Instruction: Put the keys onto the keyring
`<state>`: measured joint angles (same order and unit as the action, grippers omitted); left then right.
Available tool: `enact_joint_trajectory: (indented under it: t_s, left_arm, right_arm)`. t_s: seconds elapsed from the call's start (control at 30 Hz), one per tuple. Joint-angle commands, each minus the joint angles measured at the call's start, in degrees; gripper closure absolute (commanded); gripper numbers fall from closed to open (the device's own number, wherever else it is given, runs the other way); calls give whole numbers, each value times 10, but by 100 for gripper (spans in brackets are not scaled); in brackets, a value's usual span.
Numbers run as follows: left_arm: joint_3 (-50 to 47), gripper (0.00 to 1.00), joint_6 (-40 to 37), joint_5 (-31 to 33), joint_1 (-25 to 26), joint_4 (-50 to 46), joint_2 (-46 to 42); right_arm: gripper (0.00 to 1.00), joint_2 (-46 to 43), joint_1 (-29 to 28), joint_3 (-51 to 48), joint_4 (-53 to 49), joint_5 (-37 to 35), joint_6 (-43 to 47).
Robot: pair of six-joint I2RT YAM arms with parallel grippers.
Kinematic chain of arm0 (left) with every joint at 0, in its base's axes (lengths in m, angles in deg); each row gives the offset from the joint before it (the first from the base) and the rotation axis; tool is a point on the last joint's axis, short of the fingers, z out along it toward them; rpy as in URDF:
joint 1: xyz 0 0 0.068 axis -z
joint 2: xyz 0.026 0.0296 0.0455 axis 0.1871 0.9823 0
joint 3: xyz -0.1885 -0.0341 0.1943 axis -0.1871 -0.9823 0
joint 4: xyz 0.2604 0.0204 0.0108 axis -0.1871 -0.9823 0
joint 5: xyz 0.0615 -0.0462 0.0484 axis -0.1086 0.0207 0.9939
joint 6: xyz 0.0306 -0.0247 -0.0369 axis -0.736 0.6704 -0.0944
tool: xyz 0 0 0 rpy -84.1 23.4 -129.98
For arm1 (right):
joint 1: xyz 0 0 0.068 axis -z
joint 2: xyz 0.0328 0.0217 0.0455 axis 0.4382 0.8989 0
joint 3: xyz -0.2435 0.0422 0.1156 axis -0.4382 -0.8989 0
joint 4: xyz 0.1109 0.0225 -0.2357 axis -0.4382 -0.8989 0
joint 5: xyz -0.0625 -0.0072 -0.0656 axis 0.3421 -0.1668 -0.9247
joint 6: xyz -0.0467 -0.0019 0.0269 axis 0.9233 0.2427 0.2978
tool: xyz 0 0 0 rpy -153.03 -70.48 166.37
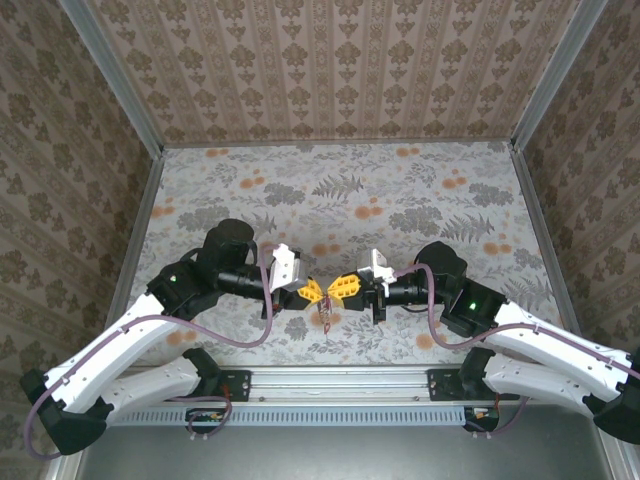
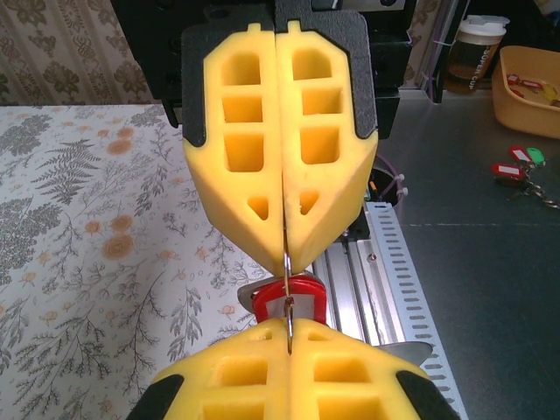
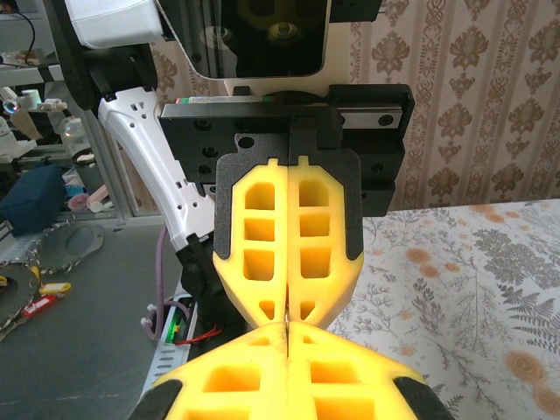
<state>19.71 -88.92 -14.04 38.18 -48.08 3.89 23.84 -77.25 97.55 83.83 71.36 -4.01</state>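
Overhead, the two arms sweep inward from their bases with elbows flared, forearms level and wrists turned to face each other. The left claw (image 1: 312, 291) and the right claw (image 1: 342, 288) meet tip to tip above the near strip of the floral counter (image 1: 400, 190). The keys (image 1: 325, 314) dangle just beneath that meeting point as a small reddish cluster, clear of the surface. From the left wrist, the left claw (image 2: 290, 339) rises from the bottom edge and the right claw (image 2: 284, 255) comes down from above, each with its yellow pads pressed together. A thin metal wire, judged to be the keyring (image 2: 286, 269) seen edge-on, runs out of one seam and into the other, so both claws appear to pinch it. Its long axis lies along the line between the two tips, and neither arm is nearer than the other. One red key head hangs just behind the wire and seems threaded on it; whether the second key is there cannot be told. From the right wrist, the right claw (image 3: 287, 339) at the bottom touches the left claw (image 3: 287, 306), both clamped, with only a sliver of metal showing where they meet. Any coming move likely turns on one claw letting go without the loop twisting or dropping.
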Motion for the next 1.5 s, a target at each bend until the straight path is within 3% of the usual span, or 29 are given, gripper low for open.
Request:
enact_joint_trajectory:
  t_s: [0.0,1.47]
  left_arm:
    - [2,100,-2,-15,-2,13,-8]
    - [1,100,7,-24,-4,22,-13]
  right_arm:
    - [100,-4,-2,-6,21,3,-8]
    - [100,7,-10,-2,-8,42,20]
